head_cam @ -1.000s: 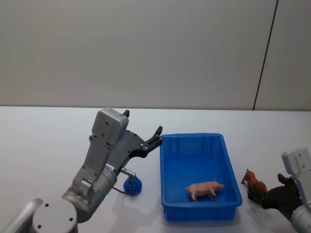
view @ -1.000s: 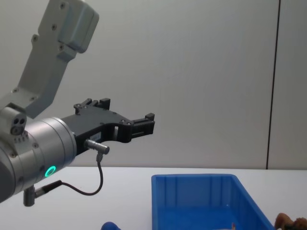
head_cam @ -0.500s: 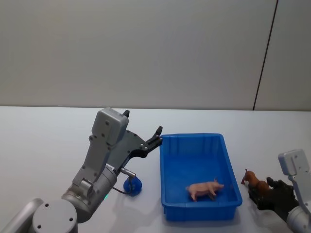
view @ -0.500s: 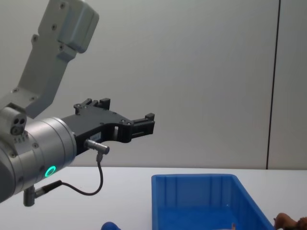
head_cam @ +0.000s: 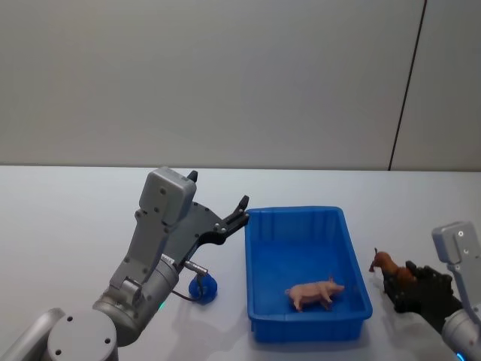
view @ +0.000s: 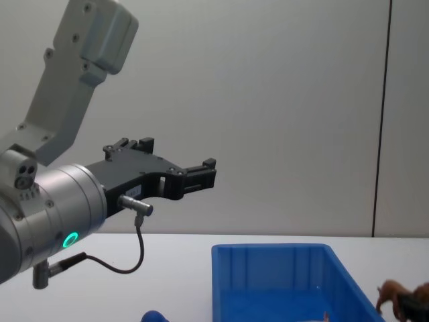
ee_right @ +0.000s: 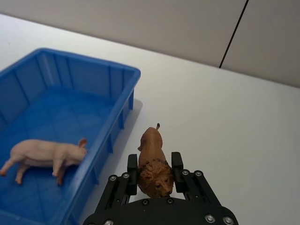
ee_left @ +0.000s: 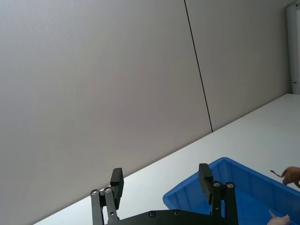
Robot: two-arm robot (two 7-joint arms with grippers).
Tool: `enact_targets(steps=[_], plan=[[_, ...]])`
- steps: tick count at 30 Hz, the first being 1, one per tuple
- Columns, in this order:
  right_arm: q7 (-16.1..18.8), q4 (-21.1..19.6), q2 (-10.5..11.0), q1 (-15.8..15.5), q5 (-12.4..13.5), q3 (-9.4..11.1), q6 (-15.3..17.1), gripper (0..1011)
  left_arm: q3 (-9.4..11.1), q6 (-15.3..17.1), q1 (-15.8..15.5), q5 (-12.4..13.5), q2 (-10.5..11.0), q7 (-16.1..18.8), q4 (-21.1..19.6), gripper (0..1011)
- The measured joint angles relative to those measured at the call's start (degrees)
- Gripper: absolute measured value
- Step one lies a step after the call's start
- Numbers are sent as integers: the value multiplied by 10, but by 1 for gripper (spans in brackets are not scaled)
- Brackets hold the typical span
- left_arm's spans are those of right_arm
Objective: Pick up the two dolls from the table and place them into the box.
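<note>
The brown doll [ee_right: 151, 152] is pinched by its head between the two fingers of my right gripper [ee_right: 154, 166]. I think it hangs just off the table [head_cam: 68, 218]. Its body and tail stick out in front of the fingers, so the hold is small. If I move fast, it could swing, twist or slip out and drop. The box [ee_right: 93, 62] is close in front of this gripper, off to one side, and its near wall stands between the doll and the inside. If I carry the doll too low, its legs could catch the thick rim, so I would lift first. A pink pig [ee_right: 44, 157] already lies in the box just past that wall, and the doll may land on it. The blue doll [head_cam: 204, 287] sits on the table on the far side of the box, down below my left gripper [ee_left: 160, 176] and next to a cable [view: 139, 245]. That gripper hangs high with its fingers spread wide and nothing in them. If both arms go over the box at once, they could bump.
</note>
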Motion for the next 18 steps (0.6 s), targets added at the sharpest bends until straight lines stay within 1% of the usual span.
enact_targets(steps=[8,13,18], plan=[[0,-28,4,0,-4,5,-28,415,0,0,0,0,0,0,0,1004],[4,-42,5,3,-5,7,-37,417,0,0,0,0,0,0,0,1004],[23,-63,3,12,-9,7,-43,415,0,0,0,0,0,0,0,1004]])
